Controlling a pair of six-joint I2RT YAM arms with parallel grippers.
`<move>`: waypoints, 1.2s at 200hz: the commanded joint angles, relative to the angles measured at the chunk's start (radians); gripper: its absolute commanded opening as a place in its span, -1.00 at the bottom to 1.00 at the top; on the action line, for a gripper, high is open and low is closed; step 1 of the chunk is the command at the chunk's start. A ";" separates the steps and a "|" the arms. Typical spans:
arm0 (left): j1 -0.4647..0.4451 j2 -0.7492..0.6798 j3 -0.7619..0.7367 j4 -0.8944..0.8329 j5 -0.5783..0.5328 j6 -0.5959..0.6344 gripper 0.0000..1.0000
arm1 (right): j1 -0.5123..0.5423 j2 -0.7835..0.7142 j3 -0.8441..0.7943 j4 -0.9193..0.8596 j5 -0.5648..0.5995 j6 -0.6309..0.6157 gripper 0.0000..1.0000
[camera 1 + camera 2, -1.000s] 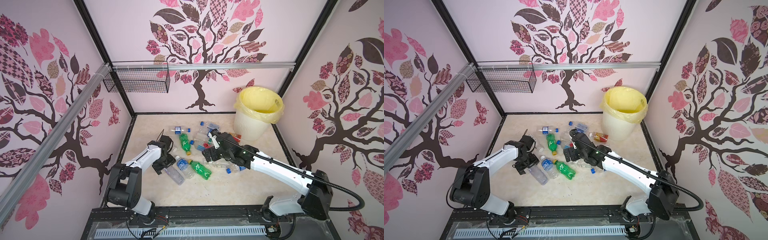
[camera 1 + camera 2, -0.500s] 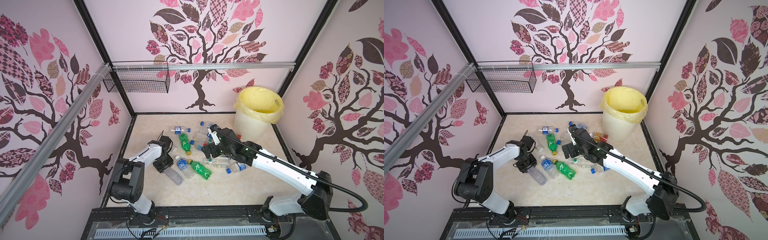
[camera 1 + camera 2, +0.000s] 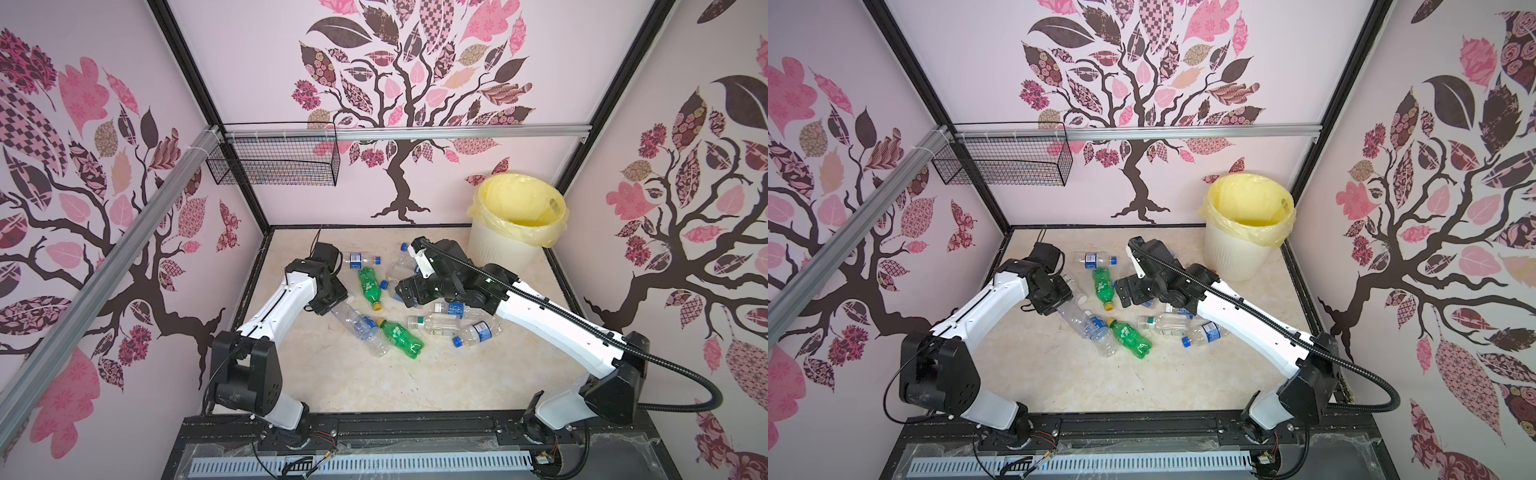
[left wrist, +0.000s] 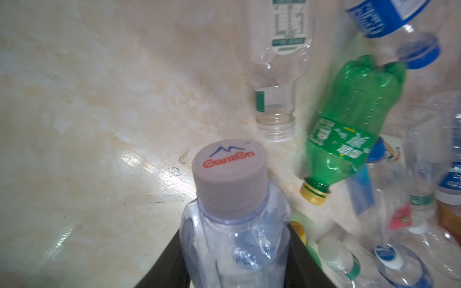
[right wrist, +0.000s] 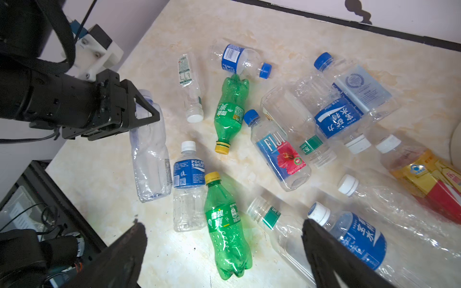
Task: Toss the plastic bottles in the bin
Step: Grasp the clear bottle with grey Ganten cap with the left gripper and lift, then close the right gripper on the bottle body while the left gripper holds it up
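Plastic bottle [image 4: 234, 237] in tight left pincer [image 4: 235, 259]; right pincer [image 5: 224, 237] wide apart.

A round white ribbed bin [image 3: 498, 253], lined with a pale yellow bag [image 3: 478, 208], stands at the back right corner of the beige marbled tabletop [image 3: 332, 382]. A black wire basket [image 3: 274, 164] hangs on the back wall. Plastic bottles lie scattered mid-table, among them two green bottles with yellow caps [image 3: 370, 286] [image 3: 402, 336], a clear one with a blue label and cap [image 3: 358, 260], and a clear one with a green band [image 3: 434, 323]. A clear crumpled bottle [image 3: 347, 318] juts out from under the left pincer [image 3: 333, 302]. The right pincer [image 3: 402, 294] hangs over the bottles well to the left of the bin.
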 commanded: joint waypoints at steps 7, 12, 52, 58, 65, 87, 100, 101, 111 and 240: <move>-0.019 -0.063 0.066 0.036 0.076 0.007 -0.23 | -0.017 -0.025 0.041 -0.022 -0.118 0.059 0.99; -0.026 -0.069 0.081 0.048 0.087 0.005 -0.23 | -0.019 -0.035 0.038 -0.016 -0.130 0.065 0.99; -0.122 -0.028 0.275 0.058 0.141 0.003 -0.22 | -0.051 -0.100 0.004 0.047 -0.221 0.107 0.99; -0.133 -0.018 0.301 0.062 0.155 0.002 -0.22 | -0.065 -0.114 -0.011 0.069 -0.241 0.117 0.99; -0.145 -0.008 0.326 0.070 0.172 -0.004 -0.22 | -0.085 -0.126 -0.029 0.089 -0.263 0.128 0.99; -0.173 0.008 0.388 0.102 0.205 -0.028 -0.23 | -0.132 -0.144 -0.039 0.099 -0.298 0.136 0.97; -0.187 0.020 0.422 0.117 0.222 -0.036 -0.23 | -0.138 -0.147 -0.034 0.094 -0.291 0.124 0.96; -0.187 0.021 0.424 0.119 0.224 -0.035 -0.24 | -0.139 -0.147 -0.033 0.094 -0.291 0.124 0.96; -0.195 0.033 0.446 0.127 0.240 -0.041 -0.24 | -0.139 -0.147 -0.032 0.097 -0.294 0.120 0.95; -0.274 0.081 0.547 0.222 0.338 -0.128 -0.27 | -0.138 -0.131 -0.092 0.178 -0.294 0.149 0.48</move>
